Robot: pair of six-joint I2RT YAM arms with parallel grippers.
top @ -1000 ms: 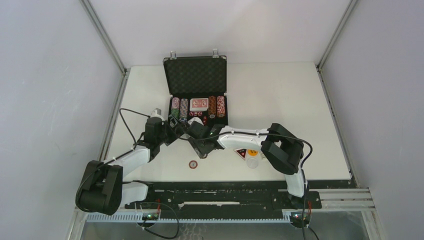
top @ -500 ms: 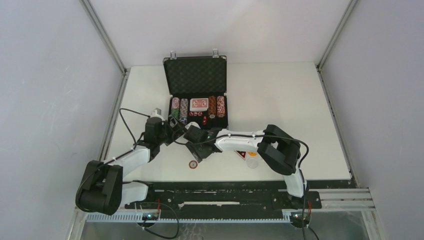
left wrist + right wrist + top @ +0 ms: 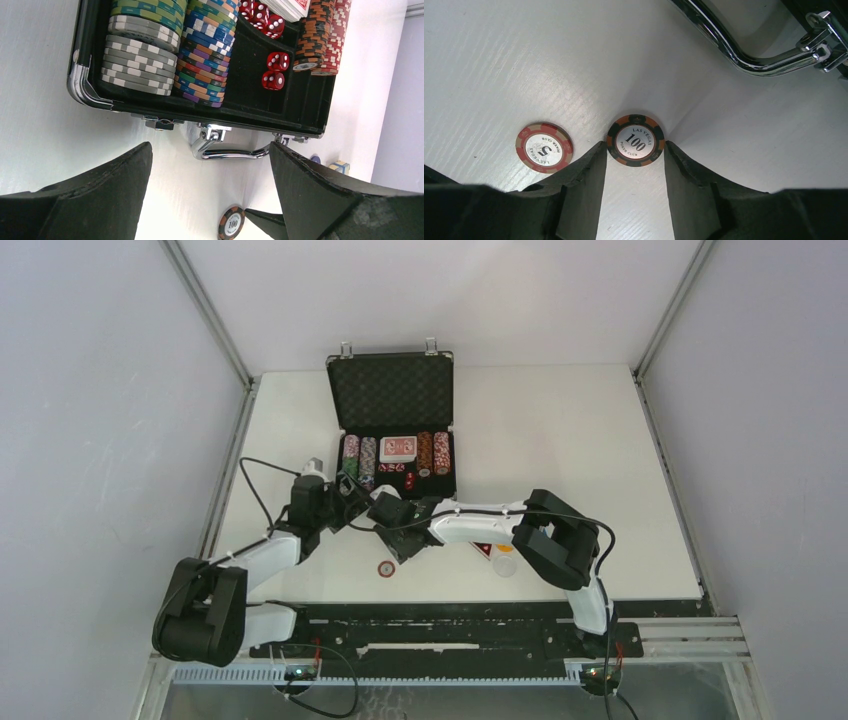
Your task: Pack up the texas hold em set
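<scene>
The black silver-edged case [image 3: 390, 390] lies open at the table's back, holding chip stacks [image 3: 140, 55], red dice [image 3: 276, 61] and a red card deck [image 3: 398, 447]. An orange-and-black 100 chip [image 3: 635, 140] lies flat on the table in front of the case's metal handle [image 3: 744, 62]. My right gripper [image 3: 635, 149] has narrowed on this chip, its fingertips [image 3: 599, 152] touching both edges. A red 5 chip [image 3: 544, 147] lies just left of it. My left gripper [image 3: 211, 150] is wide open and empty, low over the table before the handle.
The 5 chip [image 3: 386, 568] shows near the table's front. A red triangular button [image 3: 482, 546], a yellow one [image 3: 505, 547] and a pale round one [image 3: 506, 565] lie under my right forearm. The two grippers sit close together.
My right gripper has come down slightly, ending with its tips at the 100 chip. The left arm has not moved.
</scene>
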